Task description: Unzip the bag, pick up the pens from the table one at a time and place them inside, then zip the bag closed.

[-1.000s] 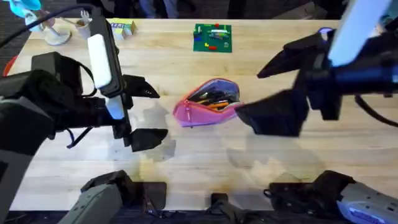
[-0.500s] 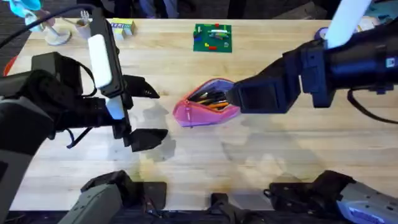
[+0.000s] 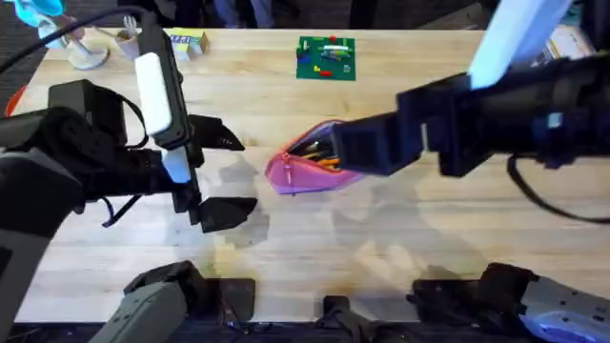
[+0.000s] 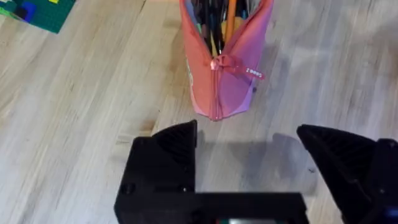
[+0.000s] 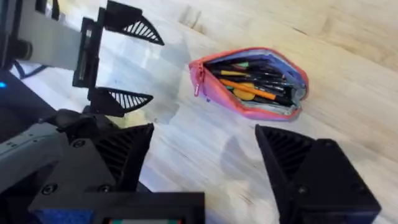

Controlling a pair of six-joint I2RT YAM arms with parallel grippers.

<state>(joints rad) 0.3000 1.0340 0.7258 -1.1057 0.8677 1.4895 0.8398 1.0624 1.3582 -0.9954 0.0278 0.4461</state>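
Reaching farther across the tabletop (image 3: 400, 238) than half a second ago, the right arm now hangs over the right end of the bag (image 3: 303, 168), where before it only touched that end from the side; a full second ago it was already right up by that end. The left arm and the bag lie as they did in both earlier pictures.

The pink bag sits near the middle of the tabletop with its zipper open, and the pens (image 5: 254, 82) lie inside it, black ones mixed with orange ones. Its zipper pull (image 4: 219, 63) rests at the closed end, the end that faces the left gripper (image 3: 227, 173).

The left gripper hovers to the left of the bag, apart from it. Its fingers (image 4: 176, 140) are spread wide and hold nothing; in the left wrist view the closed end of the bag lies just beyond the gap between them.

The right gripper (image 5: 200, 154) has its fingers (image 5: 292, 152) spread wide too, with nothing between them. In the right wrist view the open bag lies past the fingertips, not touching them, and the left gripper stands beyond the bag's zipper end.

A green board (image 3: 326, 57) with small coloured pieces lies at the far edge.
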